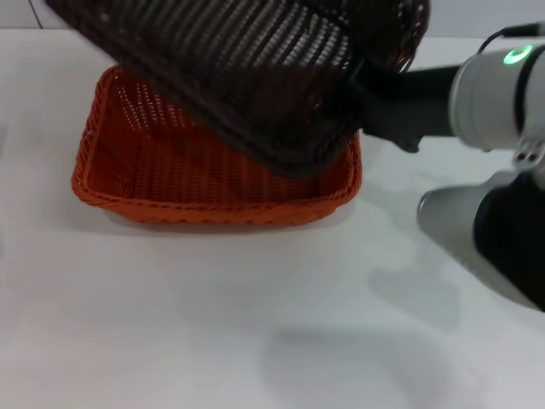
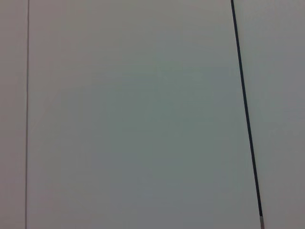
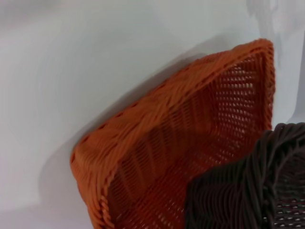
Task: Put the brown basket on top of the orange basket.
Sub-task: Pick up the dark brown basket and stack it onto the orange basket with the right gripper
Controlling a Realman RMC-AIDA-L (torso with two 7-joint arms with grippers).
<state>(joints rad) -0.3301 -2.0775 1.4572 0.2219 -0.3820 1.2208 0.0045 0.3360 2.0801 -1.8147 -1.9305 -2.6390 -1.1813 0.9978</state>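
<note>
You see the right gripper (image 1: 362, 81) reaching in from the right side of the head view, its dark body meeting the right end of the brown basket (image 1: 247, 68). The basket is off the table (image 1: 255, 324) and carried at a steep tilt: its far right part sits high near the top edge of the view, and its lower edge dips down toward the near right corner of the orange basket (image 1: 128, 183). The fingers themselves are buried behind the dark weave, so you cannot tell how wide they stand, though the basket hanging in the air at the arm's tip says the gripper has it.

The orange basket rests flat on the white table, left of centre, its open top facing up. The brown basket covers its far and right portions; the near rim and the left wall remain uncovered. Whether the brown basket's low edge touches the orange rim or hangs just above it, you cannot tell.

From the right wrist view you look down at a corner of the orange basket (image 3: 181, 138), with the brown basket's (image 3: 248, 191) braided rim overlapping its inside.

The left gripper is not in view; the left wrist view shows only a pale flat surface with a thin dark line (image 2: 245, 114) across it.
</note>
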